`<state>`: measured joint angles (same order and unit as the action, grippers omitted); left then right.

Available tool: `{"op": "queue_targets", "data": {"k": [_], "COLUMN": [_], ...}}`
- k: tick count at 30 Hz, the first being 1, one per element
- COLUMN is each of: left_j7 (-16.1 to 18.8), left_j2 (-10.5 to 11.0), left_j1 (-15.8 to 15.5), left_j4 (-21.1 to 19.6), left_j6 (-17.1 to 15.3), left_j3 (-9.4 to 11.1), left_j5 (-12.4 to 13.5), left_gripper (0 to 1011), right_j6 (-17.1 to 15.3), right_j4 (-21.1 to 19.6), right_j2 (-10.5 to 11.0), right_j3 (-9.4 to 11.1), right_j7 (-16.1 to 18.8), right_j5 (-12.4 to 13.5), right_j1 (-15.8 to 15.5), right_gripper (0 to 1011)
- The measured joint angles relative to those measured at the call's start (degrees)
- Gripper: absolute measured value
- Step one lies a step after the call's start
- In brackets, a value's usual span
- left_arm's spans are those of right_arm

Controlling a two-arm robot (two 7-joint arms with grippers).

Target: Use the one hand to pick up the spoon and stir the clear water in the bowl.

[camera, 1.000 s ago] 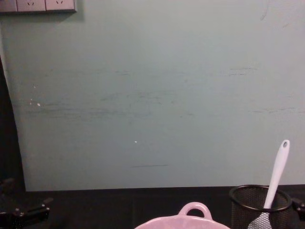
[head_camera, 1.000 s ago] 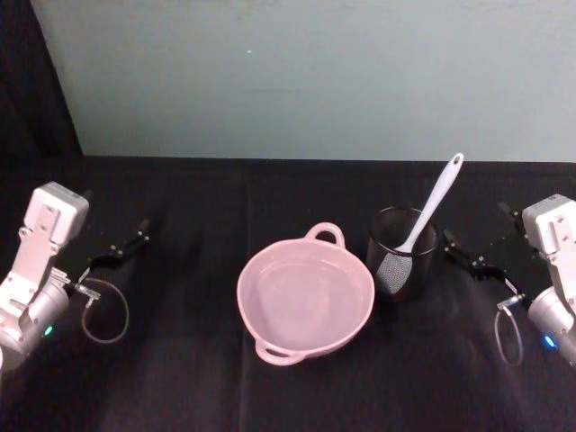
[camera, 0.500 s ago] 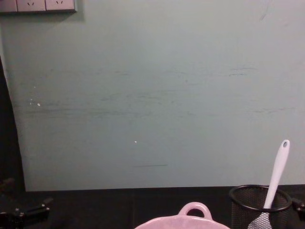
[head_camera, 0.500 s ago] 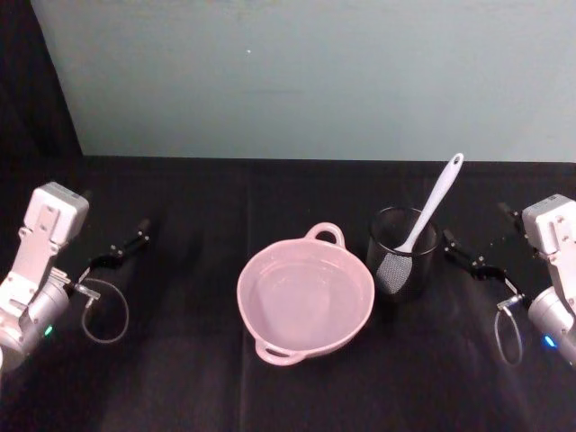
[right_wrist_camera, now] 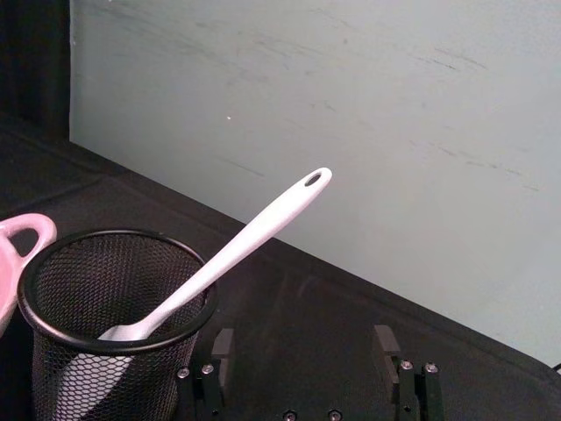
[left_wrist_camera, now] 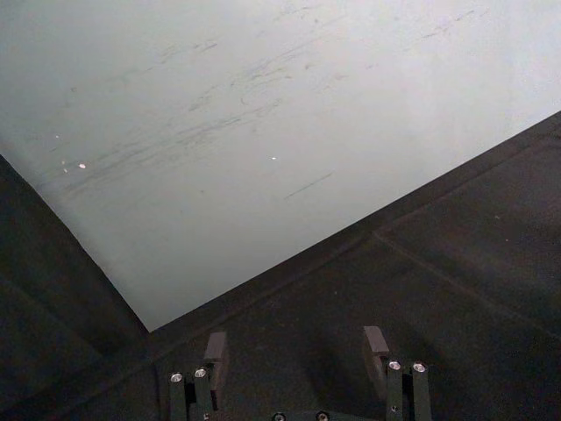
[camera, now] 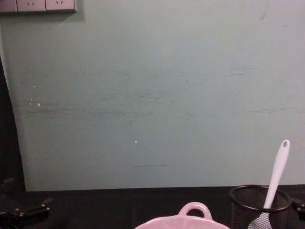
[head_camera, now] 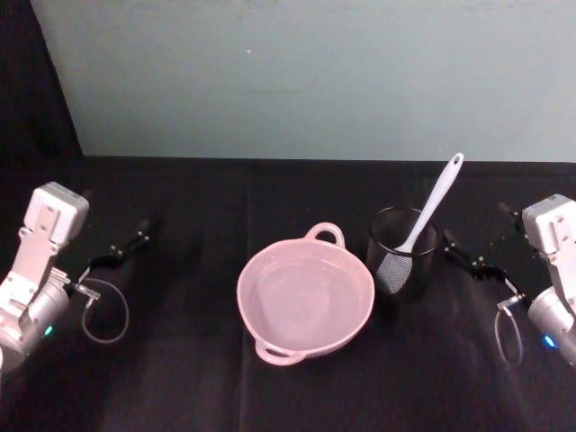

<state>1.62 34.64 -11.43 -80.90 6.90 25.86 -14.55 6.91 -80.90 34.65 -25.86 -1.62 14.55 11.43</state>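
**A:** Where is your spoon (head_camera: pixel 432 205)?

**B:** It stands in the mesh cup (head_camera: pixel 402 263), scoop down, with the handle leaning out over the rim toward the wall (head_camera: pixel 297 72) and to the right. The cup sits just right of the bowl (head_camera: pixel 259 274); you cannot tell whether they touch.

**A:** And the bowl?

**B:** It is mid-table (head_camera: pixel 180 360) on the black cloth, upright, with a loop handle on its far rim.

**A:** Your grippers?

**B:** Your right gripper (right_wrist_camera: pixel 302 342) hangs low to the right of the cup, near it but apart. Its jaws are spread wide with nothing between them. Your left gripper (left_wrist_camera: pixel 295 342) sits well off at the table's left, its jaws equally wide and holding nothing.
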Motion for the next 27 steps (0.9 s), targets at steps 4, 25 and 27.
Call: {"op": "queue_targets", "data": {"k": [4, 25, 27], "left_j7": [0.0, 0.0, 0.0], "left_j2": [0.0, 0.0, 0.0], "left_j1": [0.0, 0.0, 0.0], "left_j4": [0.0, 0.0, 0.0], "left_j6": [0.0, 0.0, 0.0], "left_j3": [0.0, 0.0, 0.0], "left_j5": [0.0, 0.0, 0.0], "left_gripper": [1005, 1005, 1005], "right_j6": [0.0, 0.0, 0.0], "right_j4": [0.0, 0.0, 0.0], "right_j2": [0.0, 0.0, 0.0], "right_j3": [0.0, 0.0, 0.0], "right_j7": [0.0, 0.0, 0.0], "right_j5": [0.0, 0.0, 0.0], "right_j1": [0.0, 0.0, 0.0], "right_gripper": [1002, 1002, 1002]}}
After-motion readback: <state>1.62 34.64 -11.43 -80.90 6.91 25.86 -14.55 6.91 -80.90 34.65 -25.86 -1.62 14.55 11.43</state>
